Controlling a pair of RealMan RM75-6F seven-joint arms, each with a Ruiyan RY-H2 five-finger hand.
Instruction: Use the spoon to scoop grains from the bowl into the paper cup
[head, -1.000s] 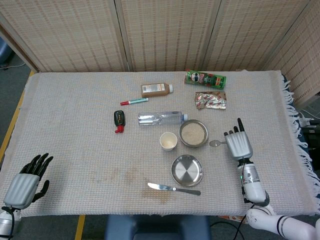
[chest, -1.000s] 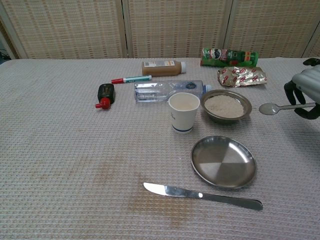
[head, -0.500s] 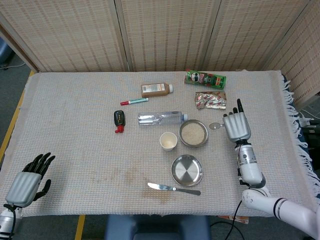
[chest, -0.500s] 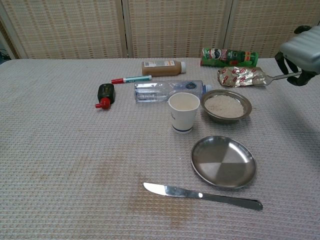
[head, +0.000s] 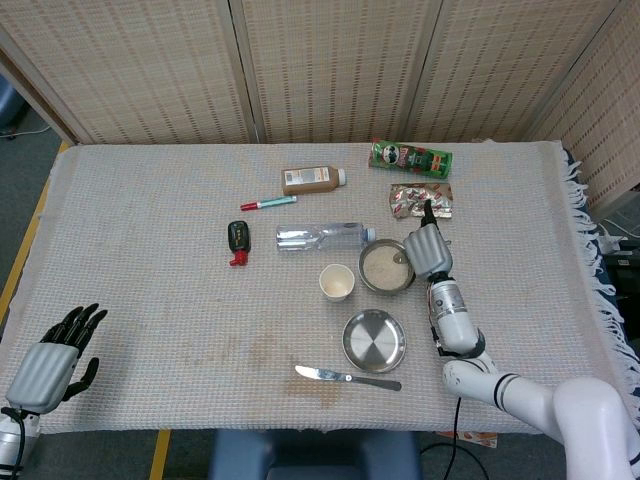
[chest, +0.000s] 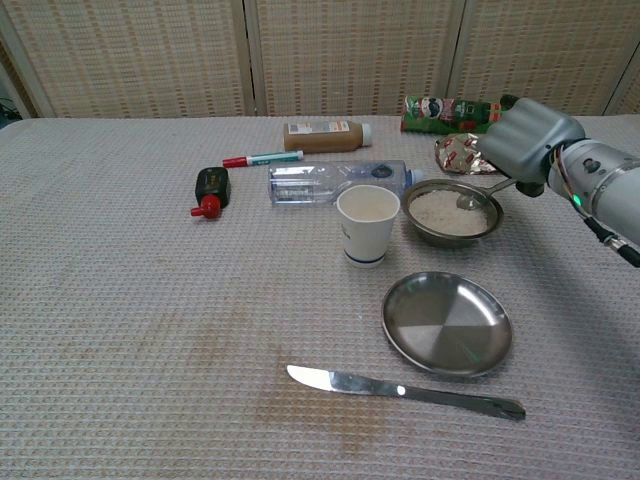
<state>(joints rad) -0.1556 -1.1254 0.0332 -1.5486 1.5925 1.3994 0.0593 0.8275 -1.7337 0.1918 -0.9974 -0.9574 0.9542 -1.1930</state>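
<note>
A metal bowl (chest: 424, 227) (head: 372, 283) of pale grains sits right of the white paper cup (chest: 367, 224) (head: 337, 282). My right hand (chest: 518, 142) (head: 426, 250) grips a metal spoon (chest: 478, 194) by the handle. The spoon's head dips at the right edge of the bowl, touching the grains. In the head view the hand hides most of the spoon. My left hand (head: 50, 362) rests open near the table's front left corner, far from the task objects.
An empty steel plate (chest: 447, 322) and a table knife (chest: 405, 390) lie in front of the bowl. Behind it lie a clear bottle (chest: 335, 180), a brown bottle (chest: 326, 134), a marker (chest: 262, 158), a green can (chest: 458, 113), a foil packet (chest: 468, 153) and a small black bottle with a red cap (chest: 210, 188).
My right hand carried the spoon from the table's right side up and leftward, then brought its head down into the bowl. The left hand barely shifted.
</note>
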